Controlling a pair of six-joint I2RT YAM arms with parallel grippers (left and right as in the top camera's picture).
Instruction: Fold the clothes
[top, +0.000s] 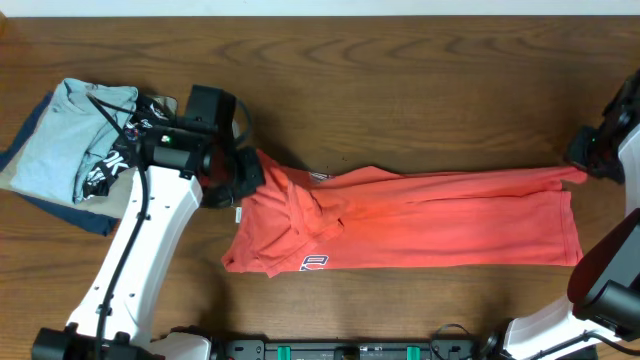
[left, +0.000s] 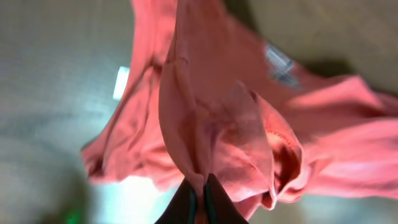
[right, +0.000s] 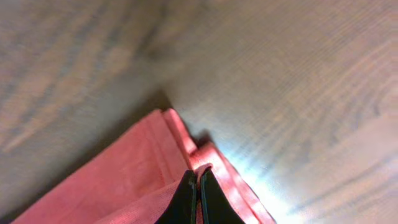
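Note:
The coral-red T-shirt lies stretched left to right across the table, folded lengthwise, with part of its white lettering showing near the front left. My left gripper is shut on the shirt's bunched left end, seen as hanging folds in the left wrist view, where the fingertips pinch the cloth. My right gripper is shut on the shirt's far right corner; in the right wrist view the fingertips pinch the hem just above the wood.
A light blue-grey folded shirt lies on a dark garment with white print at the far left, behind my left arm. The table's front edge holds the arm bases.

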